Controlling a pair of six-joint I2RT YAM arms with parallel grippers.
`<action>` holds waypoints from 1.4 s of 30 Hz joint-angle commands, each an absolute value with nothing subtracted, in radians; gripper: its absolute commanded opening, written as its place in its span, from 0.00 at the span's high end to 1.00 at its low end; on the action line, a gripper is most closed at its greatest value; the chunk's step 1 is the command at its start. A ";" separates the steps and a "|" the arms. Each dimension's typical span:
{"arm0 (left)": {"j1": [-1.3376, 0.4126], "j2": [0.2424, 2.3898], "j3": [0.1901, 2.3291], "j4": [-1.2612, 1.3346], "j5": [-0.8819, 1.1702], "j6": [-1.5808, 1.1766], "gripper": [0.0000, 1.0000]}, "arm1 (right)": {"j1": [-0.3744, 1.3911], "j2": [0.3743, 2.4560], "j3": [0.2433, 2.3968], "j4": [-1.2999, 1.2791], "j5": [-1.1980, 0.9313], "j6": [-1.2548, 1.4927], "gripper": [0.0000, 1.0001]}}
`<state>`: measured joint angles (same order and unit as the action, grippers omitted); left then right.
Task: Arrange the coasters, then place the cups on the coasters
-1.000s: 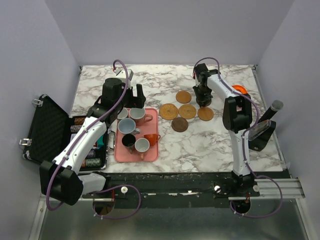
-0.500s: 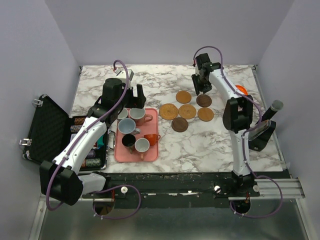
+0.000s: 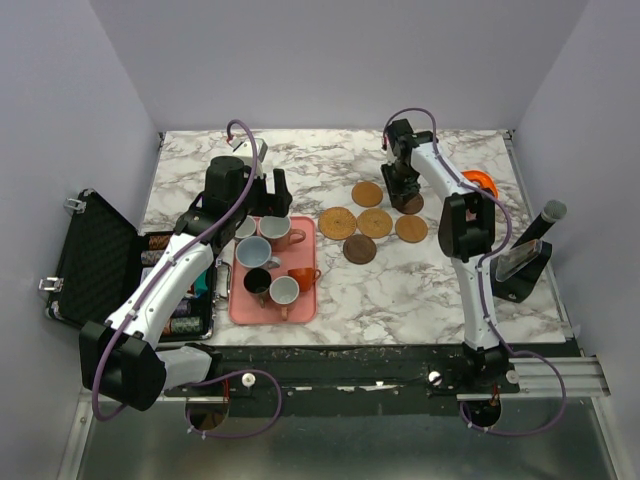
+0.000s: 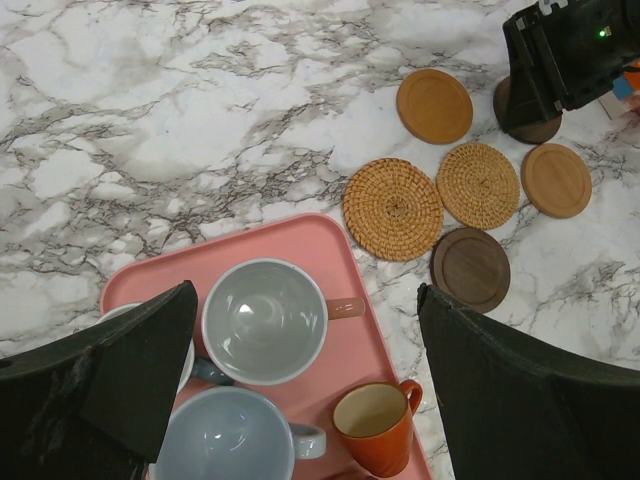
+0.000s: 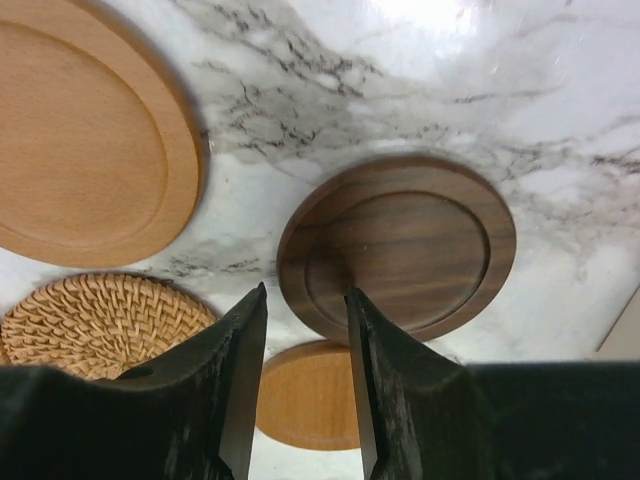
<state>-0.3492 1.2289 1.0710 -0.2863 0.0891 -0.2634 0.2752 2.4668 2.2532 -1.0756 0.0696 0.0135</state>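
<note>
Six coasters lie in a group right of the pink tray (image 3: 303, 308): two light wooden ones (image 3: 367, 193) (image 3: 411, 228), two woven ones (image 3: 338, 222) (image 3: 375, 222) and two dark ones (image 3: 360, 249) (image 5: 400, 245). My right gripper (image 5: 306, 292) hovers open over the back dark coaster (image 3: 411, 205); that coaster's left rim shows between the fingers, and it lies flat. On the tray stand the cups: pink (image 4: 265, 320), pale blue (image 4: 225, 440), orange (image 4: 378, 425), black (image 3: 258, 281) and two grey-white (image 3: 284, 291) (image 3: 244, 228). My left gripper (image 4: 307, 300) hangs wide open above them, holding nothing.
An open black case (image 3: 90, 255) with small items lies off the table's left edge. An orange ring-shaped object (image 3: 480, 180) sits behind the right arm. A black stand with a cylinder (image 3: 530, 255) is at the right edge.
My right gripper rose off the back dark coaster, drew away towards the back, then came forward over it again. The coaster stayed flat on the table. The left arm has not moved.
</note>
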 commanded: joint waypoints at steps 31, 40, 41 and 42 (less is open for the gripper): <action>-0.365 1.201 1.060 -0.275 0.107 -0.276 0.01 | 0.294 2.063 1.496 -0.897 -0.167 0.195 0.65; -0.367 1.206 1.060 -0.279 0.091 -0.270 0.01 | 0.367 2.028 1.437 -0.844 -0.224 0.252 0.65; -0.367 1.207 1.060 -0.279 0.091 -0.270 0.01 | 0.371 2.023 1.433 -0.839 -0.227 0.259 0.65; -0.367 1.207 1.060 -0.278 0.091 -0.270 0.01 | 0.374 2.022 1.431 -0.839 -0.219 0.262 0.65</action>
<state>-0.3622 1.2285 1.0710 -0.2859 0.0898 -0.2668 0.3424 2.0247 1.4746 -0.8902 -0.1524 0.2173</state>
